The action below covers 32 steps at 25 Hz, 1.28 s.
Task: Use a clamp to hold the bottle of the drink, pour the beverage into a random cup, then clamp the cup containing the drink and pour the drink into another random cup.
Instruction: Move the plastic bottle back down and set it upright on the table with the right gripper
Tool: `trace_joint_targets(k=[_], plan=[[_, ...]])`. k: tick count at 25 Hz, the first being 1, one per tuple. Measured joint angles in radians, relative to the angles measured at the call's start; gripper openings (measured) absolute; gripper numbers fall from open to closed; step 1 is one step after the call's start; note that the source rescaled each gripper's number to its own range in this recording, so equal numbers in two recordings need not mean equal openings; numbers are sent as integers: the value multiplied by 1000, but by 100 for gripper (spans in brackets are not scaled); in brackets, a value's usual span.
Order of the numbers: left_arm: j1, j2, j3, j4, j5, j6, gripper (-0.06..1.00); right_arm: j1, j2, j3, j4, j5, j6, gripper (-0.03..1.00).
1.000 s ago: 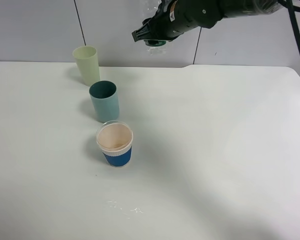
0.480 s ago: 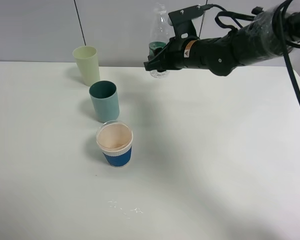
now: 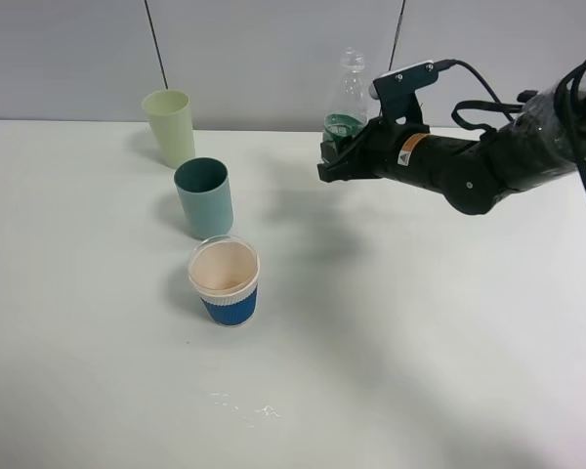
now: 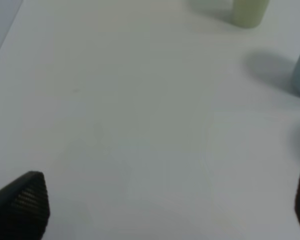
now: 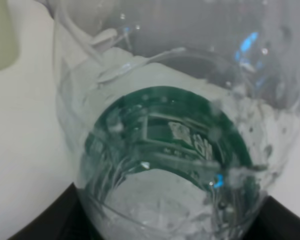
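At upper centre-right of the frame, the right fingers were clamped on the upright bottle, now carried rightward, away from the teal cup; that pour appeared finished. Meanwhile the left fingers stood wide apart, empty.

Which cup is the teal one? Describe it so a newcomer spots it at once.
On the white table, three cups stand in a slanted row on the left half. The teal-green tumbler is the middle one: plain, straight-sided, dark inside, shorter than the pale yellow-green tumbler behind it and taller than the blue-banded cup in front.
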State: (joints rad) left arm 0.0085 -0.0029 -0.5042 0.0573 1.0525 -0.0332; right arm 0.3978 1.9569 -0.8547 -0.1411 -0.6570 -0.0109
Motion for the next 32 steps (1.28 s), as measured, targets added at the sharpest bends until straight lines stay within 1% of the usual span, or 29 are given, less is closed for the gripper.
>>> trace_joint_targets(k=[3,5,9,15,17,24,28,32], plan=[[0,0,0,0,0,0,100,-14,-1,55,81,-37,-70,0],[0,0,0,0,0,0,100,-27,-1,90,114,-63,-97,0],[0,0,0,0,0,0,100,-50,-1,163,141,-134,-111,0],[0,0,0,0,0,0,100,-64,25,235,156,-317,-112,0],[0,0,0,0,0,0,100,-64,52,241,166,-353,-112,0],[0,0,0,0,0,0,100,-66,130,243,166,-394,-112,0],[0,0,0,0,0,0,100,-66,156,243,165,-435,-112,0],[0,0,0,0,0,0,100,-66,161,243,164,-443,-112,0]])
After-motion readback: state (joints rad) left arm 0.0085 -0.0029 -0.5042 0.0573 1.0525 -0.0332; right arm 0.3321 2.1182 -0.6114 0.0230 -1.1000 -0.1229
